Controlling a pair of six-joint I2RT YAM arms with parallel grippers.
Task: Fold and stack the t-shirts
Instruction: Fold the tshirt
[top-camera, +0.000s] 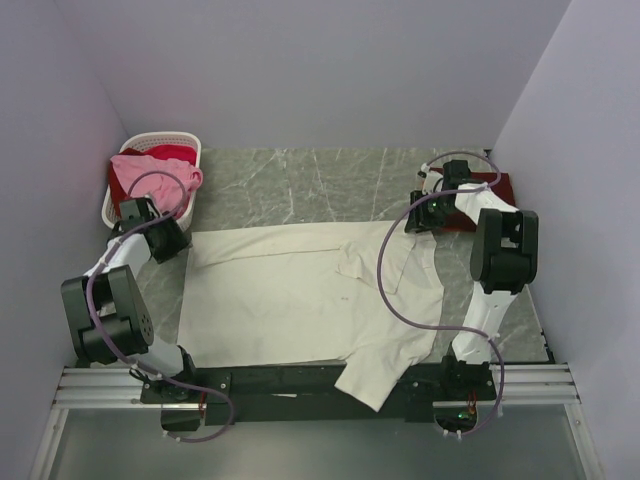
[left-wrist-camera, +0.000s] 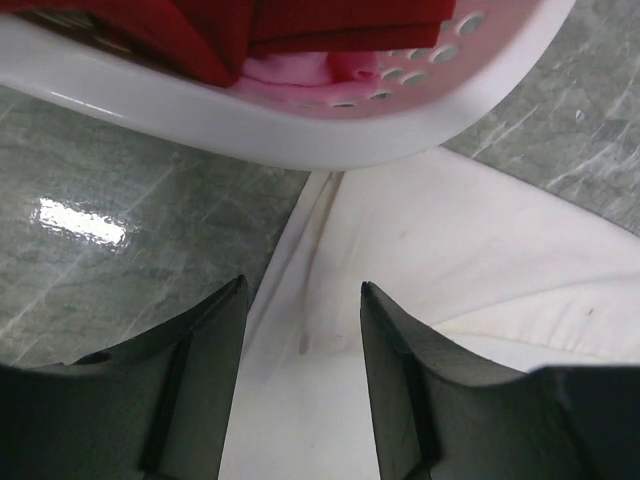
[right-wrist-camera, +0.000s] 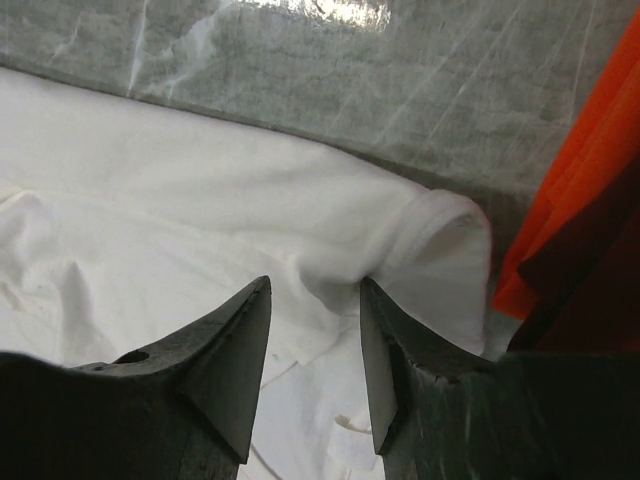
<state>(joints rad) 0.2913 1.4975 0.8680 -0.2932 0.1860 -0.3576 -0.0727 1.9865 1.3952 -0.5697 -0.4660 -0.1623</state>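
Lying flat, cream-white t-shirt (top-camera: 290, 290), L claw (left-wrist-camera: 302, 285) apart over its edge, R claw (right-wrist-camera: 313, 282) apart astride sleeve fold

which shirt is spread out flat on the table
The cream-white t-shirt, spread across the middle of the table. The pink shirt and red shirt sit bunched in the white basket far left; the dark red shirt lies folded far right.
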